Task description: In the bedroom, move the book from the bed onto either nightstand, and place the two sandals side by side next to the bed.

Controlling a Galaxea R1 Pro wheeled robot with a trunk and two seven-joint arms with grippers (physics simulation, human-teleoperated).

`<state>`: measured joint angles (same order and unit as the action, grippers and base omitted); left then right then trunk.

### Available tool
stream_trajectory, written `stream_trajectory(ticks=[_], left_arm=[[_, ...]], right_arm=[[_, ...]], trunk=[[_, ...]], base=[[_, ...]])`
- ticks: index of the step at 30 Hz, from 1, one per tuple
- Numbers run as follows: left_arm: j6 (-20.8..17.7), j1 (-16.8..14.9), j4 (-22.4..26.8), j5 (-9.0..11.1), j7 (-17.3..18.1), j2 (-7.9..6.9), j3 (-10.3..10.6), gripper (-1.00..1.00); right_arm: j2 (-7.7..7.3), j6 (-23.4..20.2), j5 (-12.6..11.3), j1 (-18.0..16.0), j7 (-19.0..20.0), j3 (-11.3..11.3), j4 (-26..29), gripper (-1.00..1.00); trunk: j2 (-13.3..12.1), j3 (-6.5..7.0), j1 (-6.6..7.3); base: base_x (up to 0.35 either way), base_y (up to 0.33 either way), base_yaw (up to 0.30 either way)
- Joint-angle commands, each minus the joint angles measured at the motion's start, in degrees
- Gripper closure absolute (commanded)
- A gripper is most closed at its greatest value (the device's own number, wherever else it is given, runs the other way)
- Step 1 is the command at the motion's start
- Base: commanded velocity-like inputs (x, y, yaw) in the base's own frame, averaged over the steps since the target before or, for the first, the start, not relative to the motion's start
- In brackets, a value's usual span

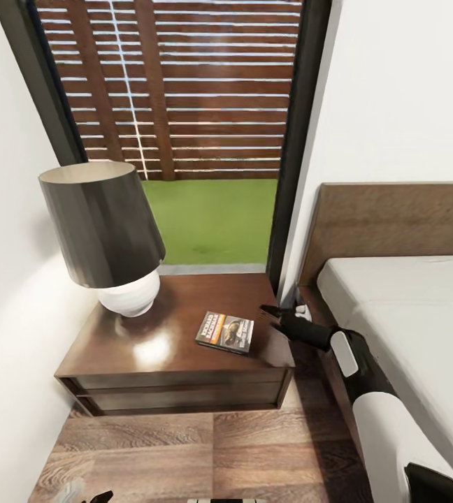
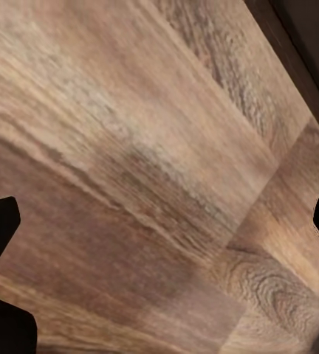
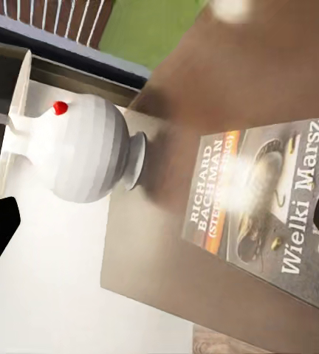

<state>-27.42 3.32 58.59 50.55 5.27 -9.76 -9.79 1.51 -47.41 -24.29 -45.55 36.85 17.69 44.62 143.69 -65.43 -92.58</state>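
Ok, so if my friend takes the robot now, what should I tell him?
Right gripper: open, empty, just beside the nightstand, near the bed.
Left gripper: open, empty, over the wooden floor.
The book lies flat on the nightstand by the lamp, so that part looks done.
Left to do: find the two sandals and put them side by side next to the bed.
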Motion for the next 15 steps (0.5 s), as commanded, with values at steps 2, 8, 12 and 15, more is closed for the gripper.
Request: stream_trajectory(ticks=[2, 8, 12, 15], left_arm=[[-0.4, 0.0, 0.1, 0.3, 0.1, 0.01, -0.1, -1.0], [-0.3, 0.0, 0.1, 0.3, 0.1, -0.01, -0.2, -1.0], [-0.3, 0.0, 0.6, 0.3, 0.0, -0.16, -0.4, -1.0], [-0.4, -0.2, 0.8, 0.1, -0.3, -0.25, -0.5, -1.0]], right_arm=[[0.07, -0.3, 0.2, 0.9, -0.4, 0.3, 3.1, -1.0], [0.07, -0.2, 0.2, 2.4, -0.9, 0.2, 8.3, -1.0], [0.06, 0.5, 0.6, 4.8, -1.2, -1.3, 15.0, -1.0], [-0.14, 2.6, 2.0, 6.9, -1.4, -5.2, 19.9, -1.0]], trunk=[[0.0, 0.41, 0.06], [-0.1, 1.74, 0.21], [-0.1, 2.62, 0.31], [-0.2, 3.29, 0.39]], base=[[-0.003, -0.001, 0.0], [-0.002, 0.0, 0.0], [0.0, 0.0, 0.0], [0.0, 0.0, 0.0]])
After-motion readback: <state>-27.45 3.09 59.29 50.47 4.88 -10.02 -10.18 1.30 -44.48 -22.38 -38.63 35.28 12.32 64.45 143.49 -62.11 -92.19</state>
